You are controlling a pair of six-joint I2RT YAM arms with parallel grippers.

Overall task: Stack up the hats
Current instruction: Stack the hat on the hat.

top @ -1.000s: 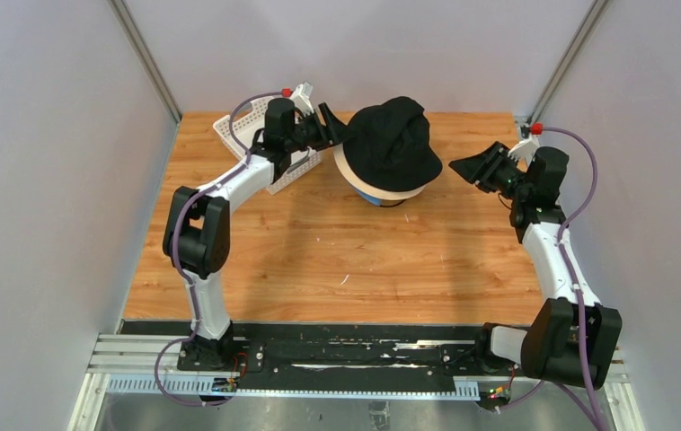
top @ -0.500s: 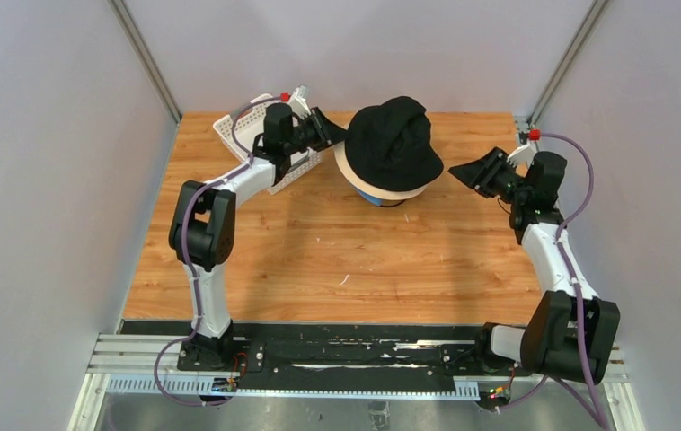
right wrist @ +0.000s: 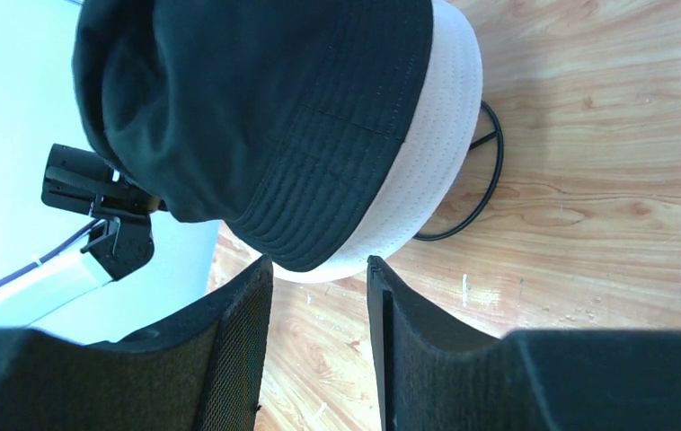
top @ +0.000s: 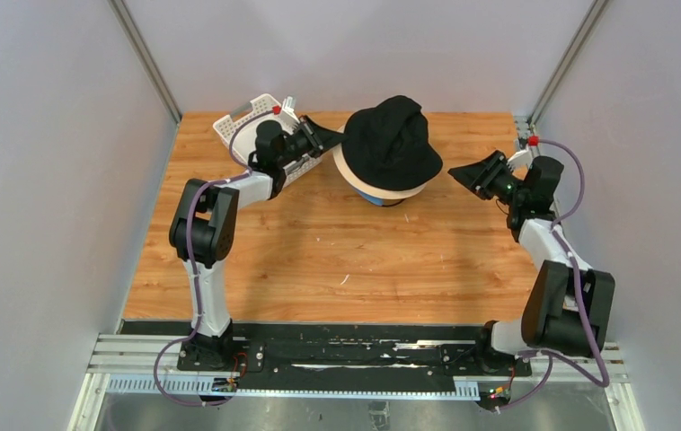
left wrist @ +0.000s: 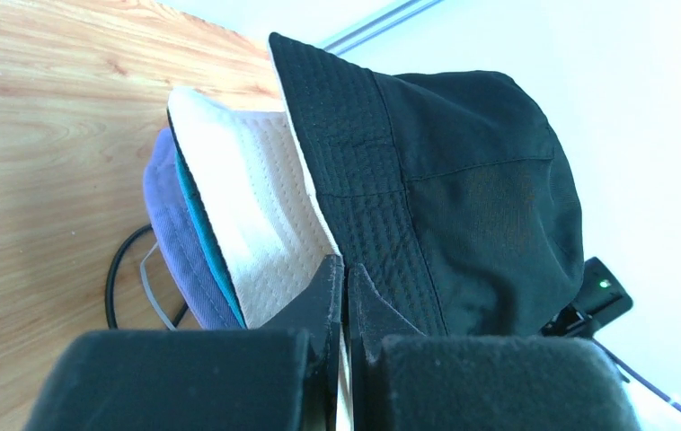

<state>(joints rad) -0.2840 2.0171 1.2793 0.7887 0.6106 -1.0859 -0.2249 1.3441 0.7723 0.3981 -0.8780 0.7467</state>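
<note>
Your left pincer (left wrist: 346, 269), pressed together at the black hat (left wrist: 463, 180)'s brim, could drag it askew on retreat; your right pincer (right wrist: 319, 262) is spread.

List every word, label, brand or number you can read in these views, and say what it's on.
No readable text in any view.
The black hat, the beige hat and the white basket show no lettering, tags or logos.
</note>
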